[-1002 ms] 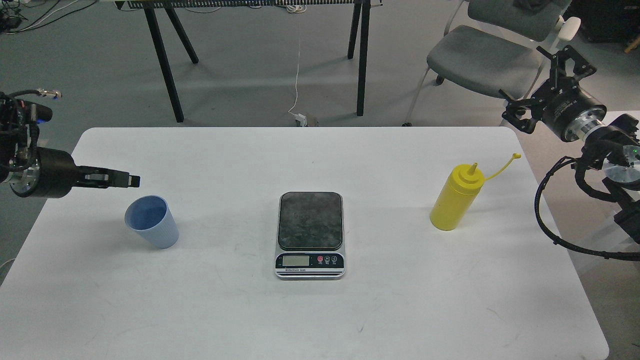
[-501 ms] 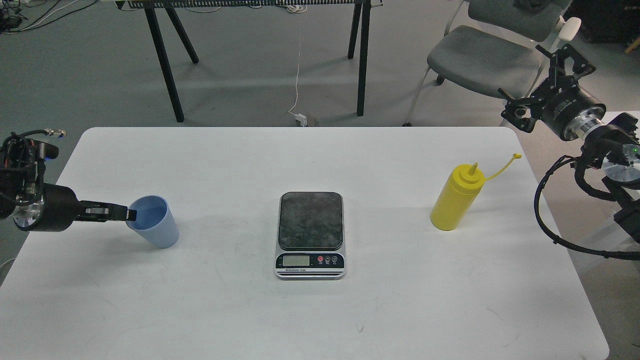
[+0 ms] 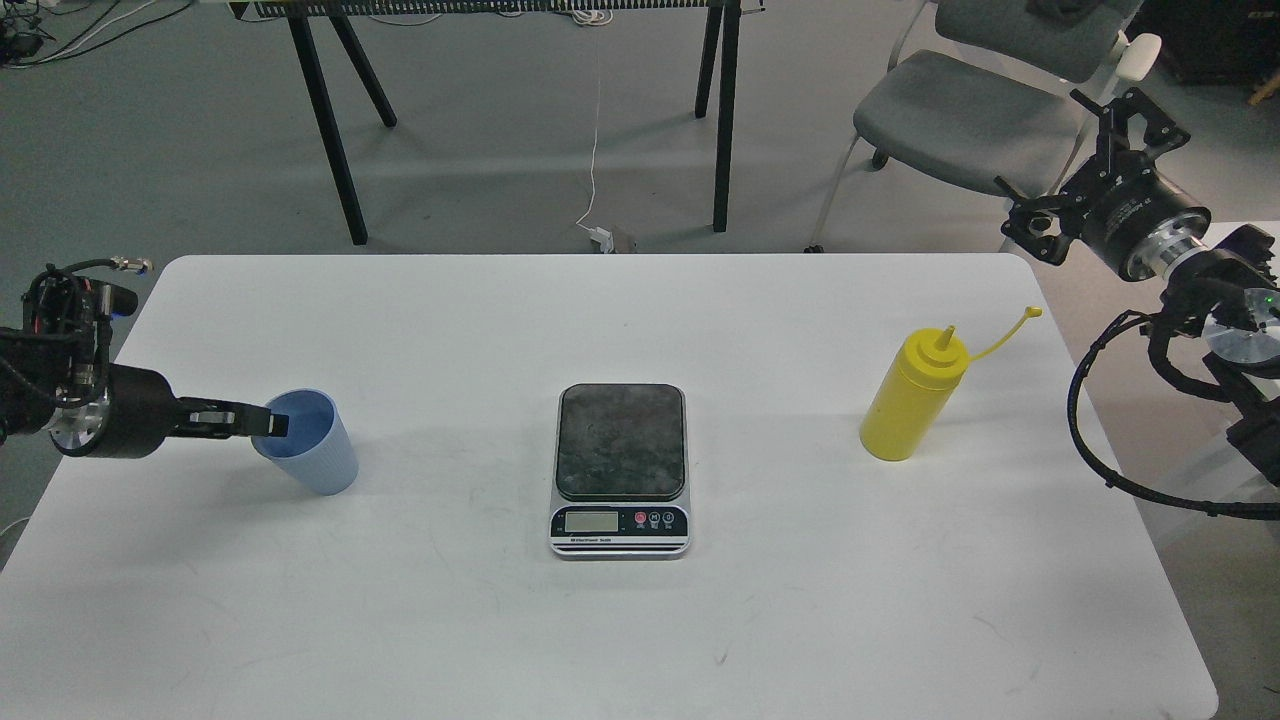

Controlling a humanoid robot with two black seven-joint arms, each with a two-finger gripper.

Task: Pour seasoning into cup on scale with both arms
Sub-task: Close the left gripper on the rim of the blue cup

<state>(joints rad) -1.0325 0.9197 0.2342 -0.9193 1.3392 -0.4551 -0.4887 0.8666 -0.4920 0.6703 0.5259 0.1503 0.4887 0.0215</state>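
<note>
Fingers too dark and edge-on to read as open or closed, the left gripper [image 3: 270, 424] has dropped onto the near rim of the cup [image 3: 305, 442], likely to grasp it; scale [image 3: 620, 468] bare, seasoning [image 3: 908, 398] untouched, right gripper [image 3: 1085, 170] open, aloft.

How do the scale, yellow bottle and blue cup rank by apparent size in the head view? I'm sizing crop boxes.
1. Scale, clearly the largest.
2. Yellow bottle.
3. Blue cup, smallest. It is shorter than the bottle but wider, so these two are close.
</note>
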